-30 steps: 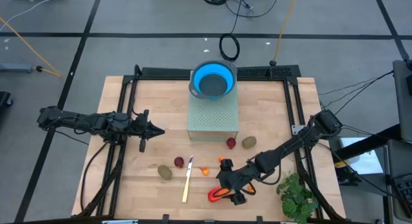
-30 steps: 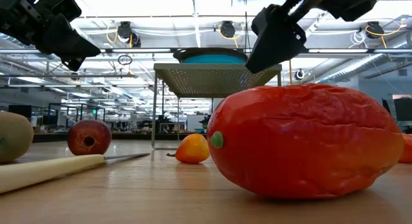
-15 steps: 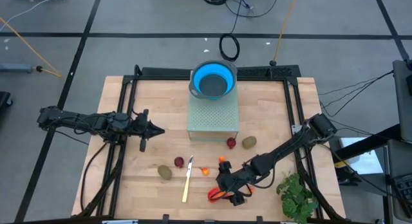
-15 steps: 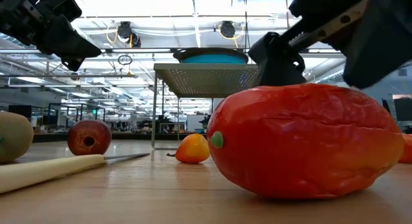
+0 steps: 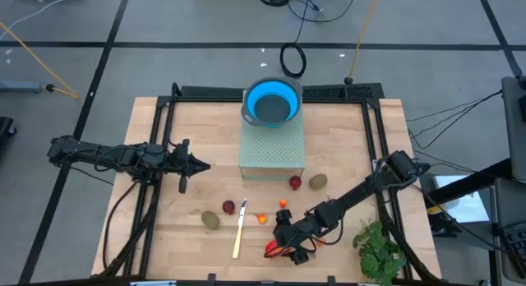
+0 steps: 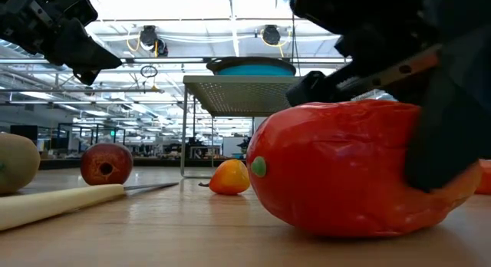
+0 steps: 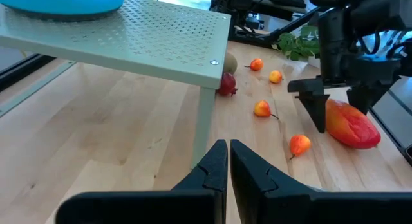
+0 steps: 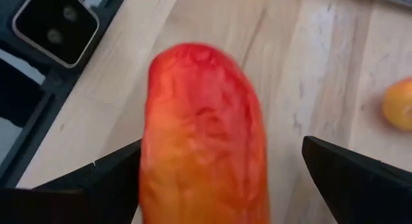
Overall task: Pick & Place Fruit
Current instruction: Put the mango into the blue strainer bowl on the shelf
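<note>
The large red-orange oblong fruit [image 5: 274,249] [image 6: 337,175] lies on its side on the wooden table near the front edge. My right gripper [image 5: 289,245] [image 8: 222,144] is open and slants down over it, one finger on each side of the fruit [image 8: 206,140]. Farther back lie two olive kiwi-like ovals [image 5: 211,220] [image 5: 318,182], two dark red balls [image 5: 228,207] [image 5: 295,182] and small orange bits [image 5: 263,219] [image 5: 283,204]. My left gripper [image 5: 205,167] [image 7: 228,153] is shut, holds nothing and hovers over the table's left half. My right gripper straddles the red-orange fruit from above, slanting down, with its fingers across the fruit's width. One finger [image 8: 109,185] stands right against the fruit's side [image 8: 151,179], and I cannot tell whether it touches. The other finger [image 8: 354,172] is well clear. The fruit rests on the table.
A pale-handled knife [image 5: 239,230] lies left of the fruit. A leafy green bunch [image 5: 378,249] sits at the front right corner. A blue bowl [image 5: 272,101] stands on a perforated green stand [image 5: 272,150] at the back middle.
My right gripper has come down and a little toward the table's near edge, settling around the red-orange fruit with its fingers still wide apart. The fruit has stayed in place.
</note>
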Action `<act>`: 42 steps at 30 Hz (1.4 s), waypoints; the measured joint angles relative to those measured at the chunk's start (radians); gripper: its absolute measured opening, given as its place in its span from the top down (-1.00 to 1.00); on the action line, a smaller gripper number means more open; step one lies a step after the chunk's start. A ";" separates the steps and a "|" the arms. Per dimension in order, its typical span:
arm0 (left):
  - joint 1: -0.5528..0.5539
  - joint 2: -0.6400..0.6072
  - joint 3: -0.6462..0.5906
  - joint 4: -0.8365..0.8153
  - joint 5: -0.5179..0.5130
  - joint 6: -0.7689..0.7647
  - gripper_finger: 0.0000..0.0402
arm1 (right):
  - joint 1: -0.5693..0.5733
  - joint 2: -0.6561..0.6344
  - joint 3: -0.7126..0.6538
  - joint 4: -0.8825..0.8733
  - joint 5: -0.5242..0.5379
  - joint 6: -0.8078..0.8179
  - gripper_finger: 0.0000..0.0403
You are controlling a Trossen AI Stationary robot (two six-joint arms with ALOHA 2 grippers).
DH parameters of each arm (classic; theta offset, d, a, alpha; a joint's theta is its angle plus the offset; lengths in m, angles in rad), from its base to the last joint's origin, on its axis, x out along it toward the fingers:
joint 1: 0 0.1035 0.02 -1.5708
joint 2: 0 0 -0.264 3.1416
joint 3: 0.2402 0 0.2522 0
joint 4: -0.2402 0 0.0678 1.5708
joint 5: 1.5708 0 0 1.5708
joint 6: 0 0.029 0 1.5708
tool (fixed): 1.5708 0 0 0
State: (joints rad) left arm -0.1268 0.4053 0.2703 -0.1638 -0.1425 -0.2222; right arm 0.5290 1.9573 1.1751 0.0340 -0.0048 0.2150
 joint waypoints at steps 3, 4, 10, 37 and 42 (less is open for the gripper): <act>0.000 0.000 0.000 0.001 0.000 0.000 0.92 | 0.000 0.006 -0.001 -0.004 0.000 0.001 -0.93; 0.000 0.000 0.000 0.001 0.000 0.000 0.92 | 0.000 0.006 -0.001 -0.004 -0.001 0.003 -0.93; 0.000 0.000 0.000 0.001 0.000 -0.001 0.92 | 0.000 0.006 -0.001 -0.016 -0.001 0.006 -0.93; 0.000 0.000 0.000 0.002 0.001 -0.001 0.92 | 0.000 0.003 -0.003 -0.019 -0.042 0.031 -0.19; 0.000 0.000 0.000 0.003 0.001 0.000 0.92 | -0.004 -0.066 -0.002 -0.015 -0.026 0.034 -0.12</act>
State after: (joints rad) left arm -0.1268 0.4057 0.2703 -0.1612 -0.1417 -0.2226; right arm 0.5245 1.8915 1.1728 0.0193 -0.0307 0.2489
